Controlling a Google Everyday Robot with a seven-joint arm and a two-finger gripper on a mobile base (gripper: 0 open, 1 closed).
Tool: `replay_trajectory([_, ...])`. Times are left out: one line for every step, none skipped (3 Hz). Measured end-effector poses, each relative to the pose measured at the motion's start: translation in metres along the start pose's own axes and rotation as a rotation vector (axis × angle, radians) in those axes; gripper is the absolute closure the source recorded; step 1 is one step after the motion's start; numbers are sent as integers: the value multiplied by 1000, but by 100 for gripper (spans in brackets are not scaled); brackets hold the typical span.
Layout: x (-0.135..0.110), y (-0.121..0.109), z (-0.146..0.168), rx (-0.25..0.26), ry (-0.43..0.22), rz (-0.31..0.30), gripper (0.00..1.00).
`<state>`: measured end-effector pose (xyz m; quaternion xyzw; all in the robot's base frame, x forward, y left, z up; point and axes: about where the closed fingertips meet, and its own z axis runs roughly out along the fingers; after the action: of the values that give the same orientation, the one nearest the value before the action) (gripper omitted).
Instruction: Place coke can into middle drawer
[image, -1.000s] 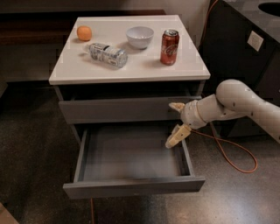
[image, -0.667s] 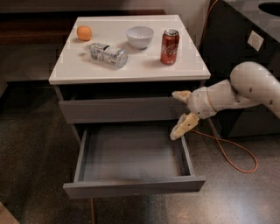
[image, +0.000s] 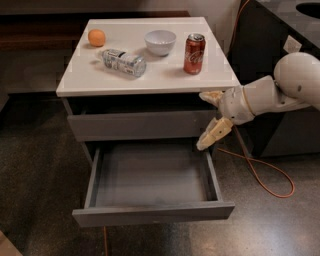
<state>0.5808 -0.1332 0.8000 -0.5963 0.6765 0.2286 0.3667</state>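
Note:
The red coke can stands upright on the white cabinet top, at the right, beside a white bowl. The middle drawer is pulled wide open below the shut top drawer front; its grey inner tray holds nothing. My gripper is open and empty, its cream fingers spread apart at the cabinet's right front corner, just above the drawer's right rear edge and below the tabletop. The can is up and to the left of the gripper.
A clear plastic bottle lies on its side on the top, with an orange at the back left and the bowl at the back middle. An orange cable loops on the floor at the right. A dark counter stands at the right.
My arm has risen and drawn slightly right, away from the open drawer's right edge toward the tabletop's corner. The drawer, the can and the other objects have not moved.

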Motion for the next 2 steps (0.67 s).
replay_trajectory([-15,-13,-11,23,-31,21,0])
replay_trajectory([-42,-39,-26,41,-39,59,0])
